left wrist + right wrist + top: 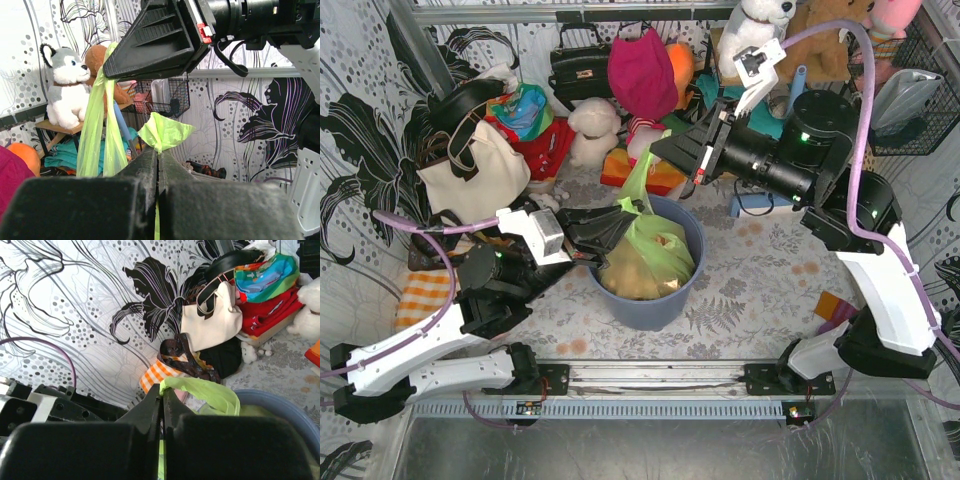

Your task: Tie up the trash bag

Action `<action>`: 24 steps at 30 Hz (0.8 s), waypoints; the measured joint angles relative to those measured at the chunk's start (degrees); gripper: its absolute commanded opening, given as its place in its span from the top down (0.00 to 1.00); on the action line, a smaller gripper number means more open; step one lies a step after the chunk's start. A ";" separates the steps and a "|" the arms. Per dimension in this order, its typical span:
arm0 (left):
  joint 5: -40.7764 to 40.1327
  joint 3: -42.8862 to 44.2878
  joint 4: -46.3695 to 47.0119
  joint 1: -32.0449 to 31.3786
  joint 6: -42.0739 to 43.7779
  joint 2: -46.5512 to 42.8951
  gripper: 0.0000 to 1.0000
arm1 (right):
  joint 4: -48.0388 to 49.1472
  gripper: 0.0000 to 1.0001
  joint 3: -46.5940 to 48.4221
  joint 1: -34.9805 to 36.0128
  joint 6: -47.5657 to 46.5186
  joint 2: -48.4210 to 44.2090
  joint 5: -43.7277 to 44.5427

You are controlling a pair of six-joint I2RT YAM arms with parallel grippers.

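**A:** Left claw (608,230) noted at nine o'clock of the bin (665,308), clenched on a short ear of the trash bag (655,255). In its wrist view a green tuft is seen pinched between the closed fingers.

**B:** Bag position?

**A:** Seated in the bin, mid-table. Brown paper is seen through the film.

**B:** Right claw?

**A:** Right claw (658,152) recorded at twelve o'clock, above the far rim, clamped on the other ear, which is drawn upward into a long strip (640,180).

**B:** Knot?

**A:** None seen. The ears are held apart and uncrossed, so the tying is judged barely begun.

**B:** Hazards?

**A:** The thin film could be torn, or slipped from the jaws, if the strip is pulled harder. The bag could be dragged up and the bin tipped. The short ear may be lost when the crossing is attempted. The claws are near each other, so a clash is possible. Beyond, at ten o'clock, a cream tote (480,175) is logged, well apart.
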 measured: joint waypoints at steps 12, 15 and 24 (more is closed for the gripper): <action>-1.44 0.26 0.72 0.00 0.59 1.70 1.00 | -4.68 1.00 -9.38 1.38 -0.02 -4.33 -5.86; -1.46 0.68 0.72 0.00 0.92 2.56 1.00 | -4.96 1.00 -14.19 2.29 1.27 -6.75 -6.80; -2.12 1.16 0.72 0.00 1.73 3.13 1.00 | -2.67 1.00 -26.27 4.20 6.19 -13.97 -8.59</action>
